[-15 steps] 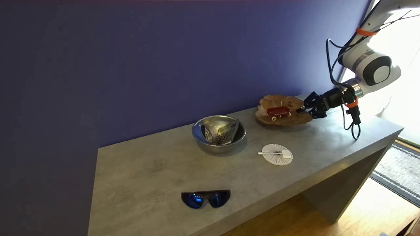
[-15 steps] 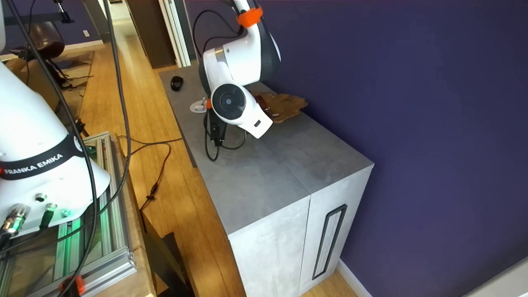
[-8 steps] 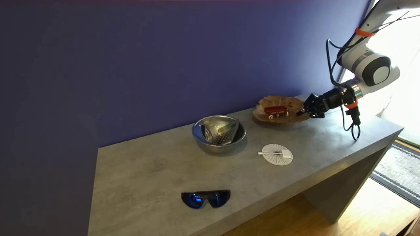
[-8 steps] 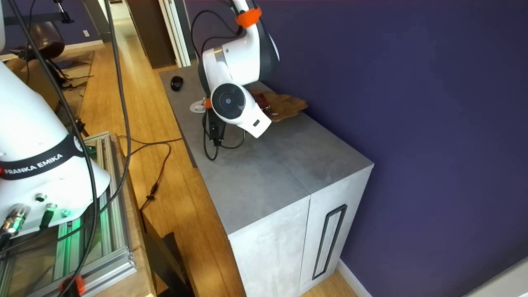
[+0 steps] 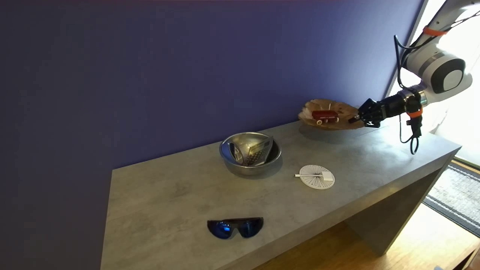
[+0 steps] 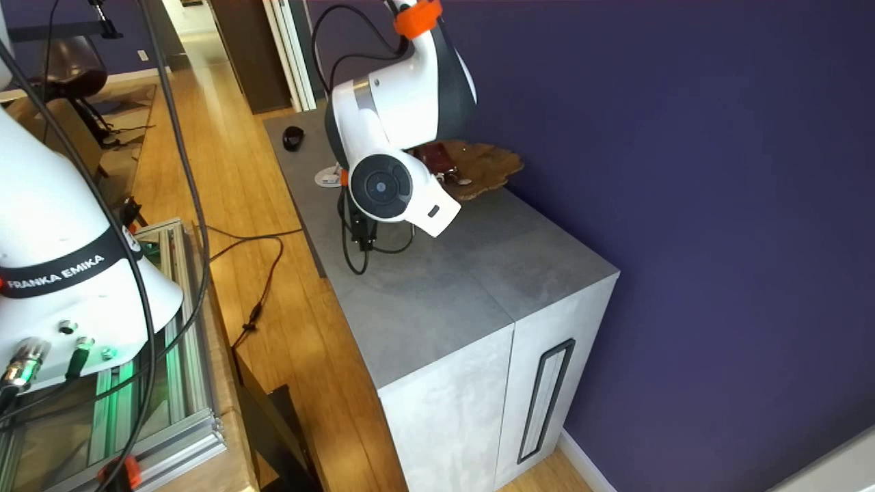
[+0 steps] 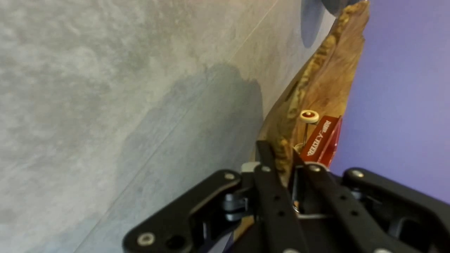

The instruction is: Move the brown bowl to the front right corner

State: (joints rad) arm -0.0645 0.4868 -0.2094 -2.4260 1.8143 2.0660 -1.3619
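The brown bowl (image 5: 347, 111), wide with a wavy rim, is off the table. It also shows in an exterior view (image 6: 492, 167), partly hidden by the arm. My gripper (image 5: 357, 117) is shut on its near rim. In the wrist view the fingers (image 7: 279, 151) stand on either side of the bowl's rim (image 7: 311, 70), and the bowl's shadow lies apart on the table. A red toy wagon (image 5: 324, 115) sits in the bowl. The front right corner (image 5: 455, 149) of the grey table shows at the right end; it also shows in an exterior view (image 6: 384, 379).
A steel bowl (image 5: 249, 170) holding a grater (image 5: 260, 153) stands left of the brown bowl. A white disc (image 5: 309, 183) and dark sunglasses (image 5: 235, 228) lie on the grey table (image 5: 161, 210). A purple wall (image 5: 225, 75) runs along its back edge. A cable loop (image 5: 414, 146) hangs under the wrist.
The bowl first slid slightly left as the fingers closed on its rim. Since then the arm has lifted it, with the wagon inside, up and to the right in an exterior view.
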